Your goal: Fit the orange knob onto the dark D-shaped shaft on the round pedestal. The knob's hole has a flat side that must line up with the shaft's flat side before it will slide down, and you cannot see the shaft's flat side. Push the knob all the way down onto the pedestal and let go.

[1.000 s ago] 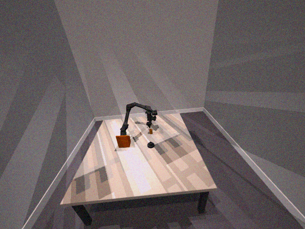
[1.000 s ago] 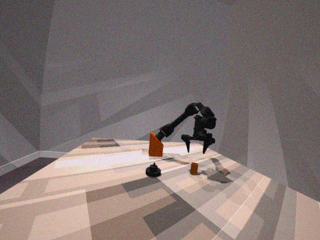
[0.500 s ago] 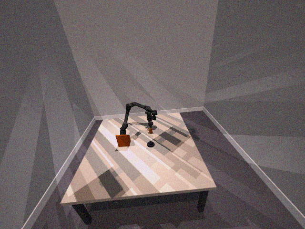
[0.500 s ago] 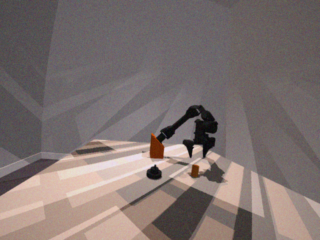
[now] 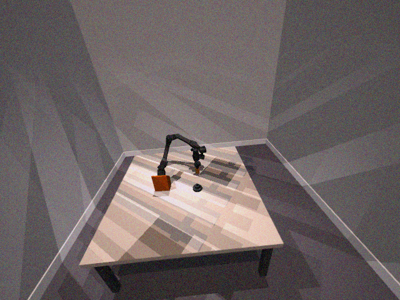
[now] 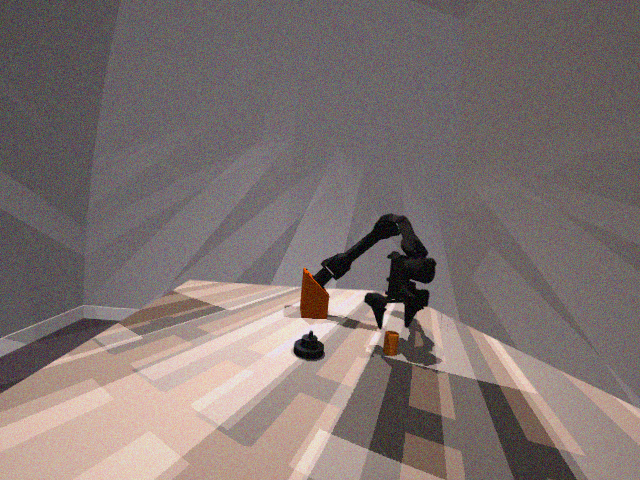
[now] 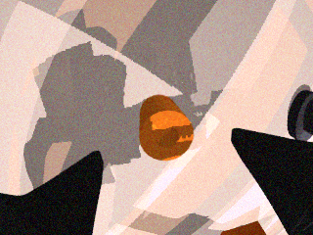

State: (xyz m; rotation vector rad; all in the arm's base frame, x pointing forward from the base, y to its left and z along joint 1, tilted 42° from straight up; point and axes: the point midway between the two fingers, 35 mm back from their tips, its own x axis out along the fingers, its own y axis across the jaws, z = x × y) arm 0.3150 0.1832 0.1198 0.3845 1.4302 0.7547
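Okay, so the table [image 5: 252, 239] [image 6: 155, 413] [image 7: 274, 73] was covered in a real patchwork of cream, tan, pinkish and grey patches, with darker blocks thrown in. In the top view it was held up by dark legs [image 5: 265, 261], two of them visible at the near side. The room was done in grey walls [image 5: 180, 64] [image 6: 310, 129], crossed by pale and dark streaks, and the purplish-grey floor [image 5: 322, 225] [image 6: 46, 343] was edged by a lighter skirting strip [image 5: 322, 201] [image 6: 108, 312].

As for the orange knob [image 5: 197, 170] [image 6: 391, 343] [image 7: 166, 128], it was left standing on the tabletop, off the shaft [image 6: 310, 334]. In the exterior view it was seen right of the round dark pedestal [image 5: 197, 188] [image 6: 308, 349] [image 7: 299, 115], well apart from it. The pincer [image 5: 197, 166] [image 6: 394, 327] [image 7: 168, 147] was held wide open above the knob, nothing gripped. The flat side of the knob's hole couldn't be made out. An orange block [image 5: 160, 183] [image 6: 314, 299] [image 7: 245, 229] was seen by the arm's [image 5: 185, 139] [image 6: 361, 245] lower end, and a blotchy grey shadow was cast around the knob.
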